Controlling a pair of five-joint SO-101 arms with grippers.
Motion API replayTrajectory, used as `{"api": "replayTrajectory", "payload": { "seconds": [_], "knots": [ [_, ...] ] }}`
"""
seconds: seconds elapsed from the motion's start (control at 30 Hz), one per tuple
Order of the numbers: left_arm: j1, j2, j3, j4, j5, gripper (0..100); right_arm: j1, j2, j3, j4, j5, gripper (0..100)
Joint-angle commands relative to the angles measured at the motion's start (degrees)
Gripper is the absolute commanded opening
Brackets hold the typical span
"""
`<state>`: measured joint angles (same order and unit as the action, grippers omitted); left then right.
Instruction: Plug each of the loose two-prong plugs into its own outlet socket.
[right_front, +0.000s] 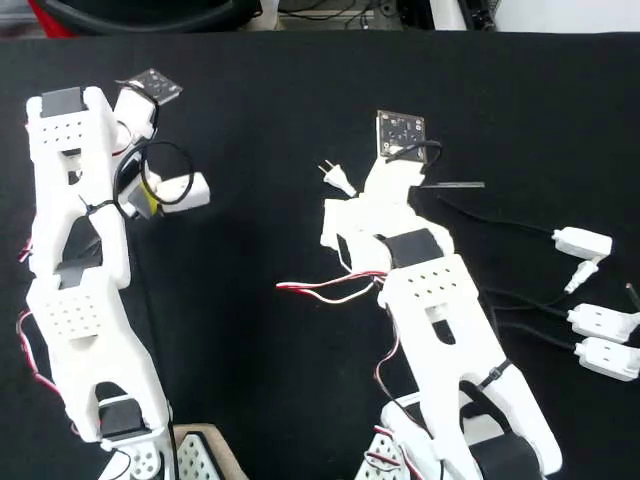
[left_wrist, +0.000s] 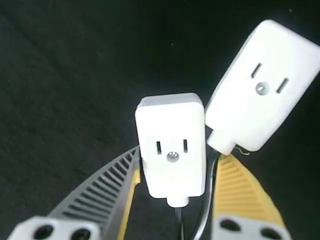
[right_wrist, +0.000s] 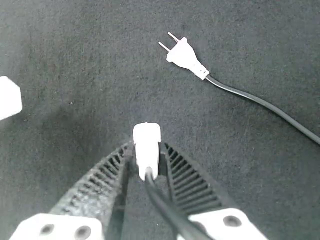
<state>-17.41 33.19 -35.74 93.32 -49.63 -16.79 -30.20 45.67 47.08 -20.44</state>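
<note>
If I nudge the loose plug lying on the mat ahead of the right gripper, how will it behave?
The loose plug looks small and light, so it would probably slide or spin rather than roll. Its black cable looks limp and would likely drag and twist it when lifted. The thin prongs may bend if pinched.

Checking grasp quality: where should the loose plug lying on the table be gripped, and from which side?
Likely by the white body of the loose plug, coming from above and closing across its sides: it lies flat, prongs out one end, cord out the other.
</note>
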Motion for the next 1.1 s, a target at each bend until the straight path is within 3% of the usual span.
{"api": "replayTrajectory", "payload": {
  "seconds": [0.0, 0.3, 0.53, 0.73, 0.93, 1.07],
  "knots": [
    [-0.57, -1.05, -2.95, 0.44, -0.79, 26, 0.97, 0.13, -2.33, 0.0, 0.53, 1.2],
    [-0.22, -1.05, -3.12, 1.23, 0.62, 27, 0.97, 0.13, -2.33, 0.0, 0.53, 1.2],
    [9.1, -0.97, 0.66, 2.9, 0.44, 17, 0.97, 0.13, -2.33, 0.0, 0.53, 1.2],
    [17.63, -1.05, 15.34, -6.77, -4.84, 15, 0.97, 0.13, -2.33, 0.0, 0.53, 1.2],
    [17.8, -1.14, 21.93, -15.03, -8.44, 15, 0.97, 0.13, -2.33, 0.0, 0.53, 1.2],
    [16.57, -1.14, 21.76, -15.65, -8.7, 15, 1.05, 0.13, -2.33, 0.0, 0.62, 1.2]
  ]
}}
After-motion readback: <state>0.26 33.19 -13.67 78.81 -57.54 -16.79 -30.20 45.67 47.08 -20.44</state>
